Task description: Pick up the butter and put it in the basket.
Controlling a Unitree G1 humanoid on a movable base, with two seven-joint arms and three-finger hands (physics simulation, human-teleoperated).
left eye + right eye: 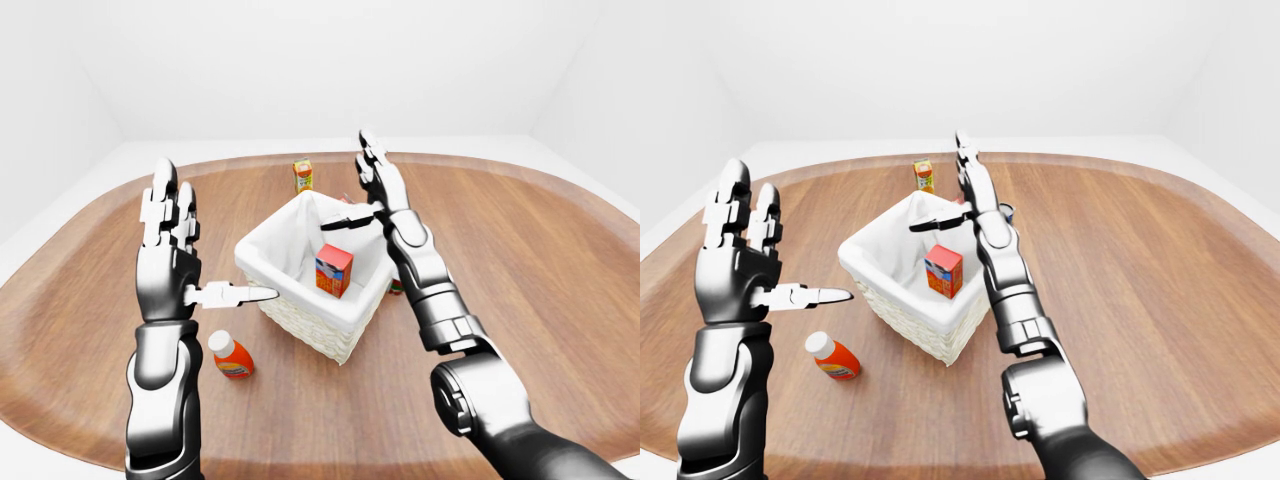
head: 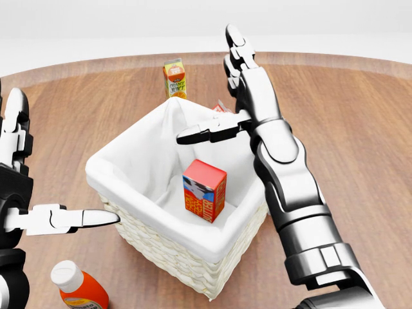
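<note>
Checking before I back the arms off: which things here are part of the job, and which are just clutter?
Job:
- butter, standing inside the basket
- basket
- right hand, open above the basket
- left hand, open beside the basket

Lying about:
- juice carton
- orange bottle
- can, mostly hidden behind the right arm
- table
</note>
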